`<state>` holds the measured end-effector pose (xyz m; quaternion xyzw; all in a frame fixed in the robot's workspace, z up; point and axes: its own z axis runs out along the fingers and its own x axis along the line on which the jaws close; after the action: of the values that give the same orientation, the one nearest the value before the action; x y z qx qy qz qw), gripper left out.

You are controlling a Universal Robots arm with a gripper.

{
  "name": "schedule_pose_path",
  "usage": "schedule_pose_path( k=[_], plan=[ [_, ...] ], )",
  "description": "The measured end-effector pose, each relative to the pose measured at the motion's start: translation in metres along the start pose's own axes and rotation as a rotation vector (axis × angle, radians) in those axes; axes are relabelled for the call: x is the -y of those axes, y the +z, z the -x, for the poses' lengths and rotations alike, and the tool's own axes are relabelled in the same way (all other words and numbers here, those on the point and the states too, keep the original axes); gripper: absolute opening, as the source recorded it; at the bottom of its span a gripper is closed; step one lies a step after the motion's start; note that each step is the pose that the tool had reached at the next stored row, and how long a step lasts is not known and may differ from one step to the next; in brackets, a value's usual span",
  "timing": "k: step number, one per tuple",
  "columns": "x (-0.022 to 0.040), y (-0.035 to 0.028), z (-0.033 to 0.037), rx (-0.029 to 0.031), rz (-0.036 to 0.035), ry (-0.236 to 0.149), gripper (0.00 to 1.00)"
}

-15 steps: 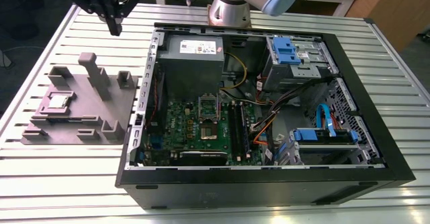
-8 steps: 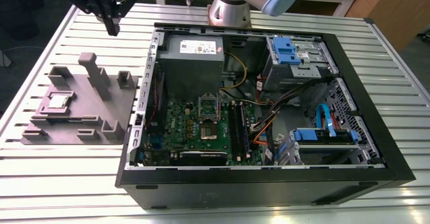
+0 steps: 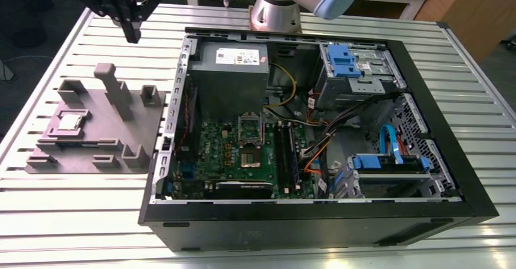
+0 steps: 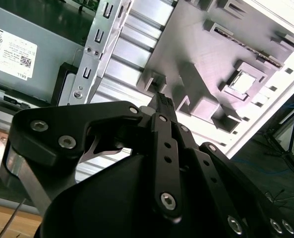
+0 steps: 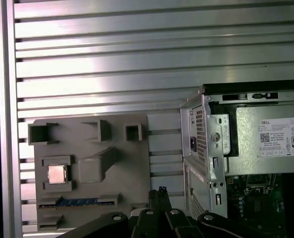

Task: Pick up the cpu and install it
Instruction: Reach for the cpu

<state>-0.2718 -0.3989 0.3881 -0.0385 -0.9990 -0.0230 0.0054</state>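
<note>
Early stage. The cpu (image 3: 69,121) lies in its recess on the grey fixture (image 3: 98,110), beside the open computer case (image 3: 322,217). The gripper (image 3: 132,36) hangs well apart from it, fingers pressed together on nothing. Pick-up and installation are both left.

The cpu (image 5: 56,174) lies flat in a square pocket of the grey holder (image 5: 131,173), which rests on the slatted metal table (image 5: 137,59). A blue-edged memory stick (image 5: 77,202) sits in a slot near the cpu. The gripper (image 5: 160,191), its fingers together and empty, hangs between the holder and the open computer case (image 5: 206,144), well apart from the cpu.
</note>
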Motion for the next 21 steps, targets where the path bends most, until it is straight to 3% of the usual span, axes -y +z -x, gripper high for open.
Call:
schedule_pose_path(
  k=[21],
  plan=[
    [0.001, 0.001, -0.012, -0.0017, -0.0002, 0.0, 0.1]
  ],
)
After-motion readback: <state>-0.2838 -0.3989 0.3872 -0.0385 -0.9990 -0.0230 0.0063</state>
